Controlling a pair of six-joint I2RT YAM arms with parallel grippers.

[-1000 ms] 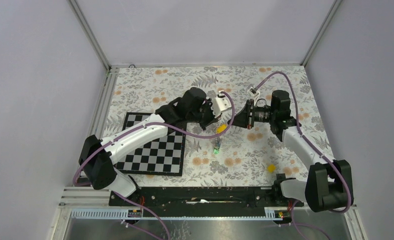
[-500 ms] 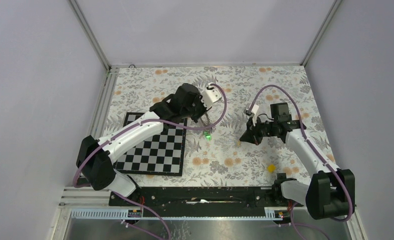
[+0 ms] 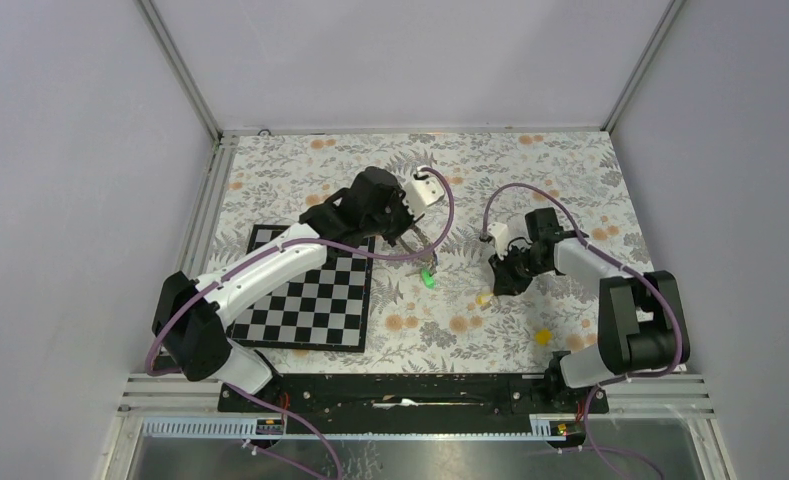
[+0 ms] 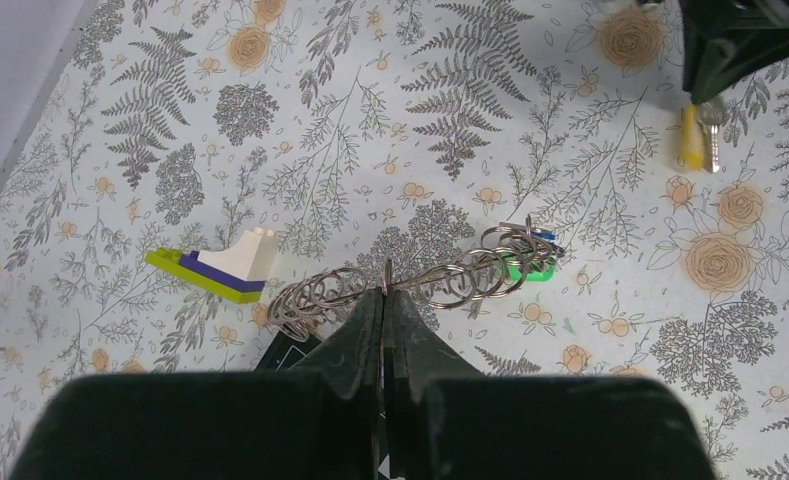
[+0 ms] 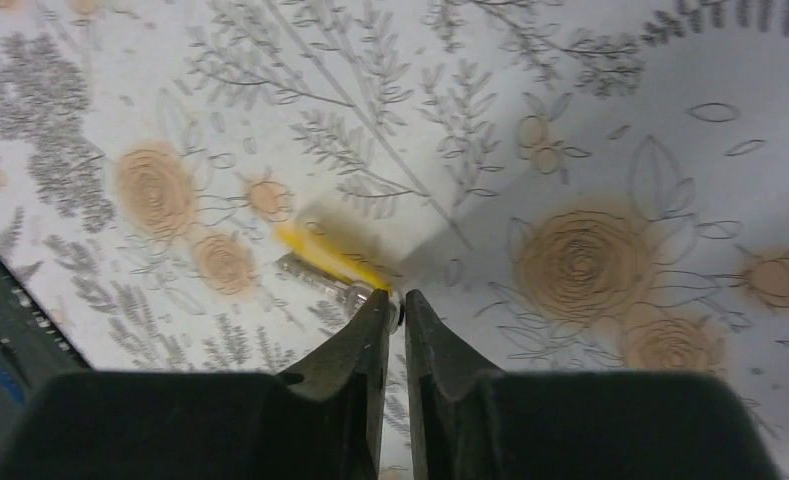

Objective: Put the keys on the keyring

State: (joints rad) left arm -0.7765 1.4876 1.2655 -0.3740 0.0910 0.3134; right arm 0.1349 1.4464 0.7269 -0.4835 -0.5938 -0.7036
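- Left gripper (image 4: 383, 296) is pressed together on the keyring (image 4: 450, 283).
- Right gripper (image 5: 395, 303) pinches the yellow key (image 5: 325, 252) by its end.
- Next, I think: lift the key and bring it to the ring.

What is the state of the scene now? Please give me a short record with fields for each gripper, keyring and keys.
left gripper: fingers shut on the keyring
keyring: chain of metal loops, green key at one end
right gripper: fingers close together at the yellow key, grip unclear
yellow key: apart from the keyring, not on it
other: block piece, chessboard
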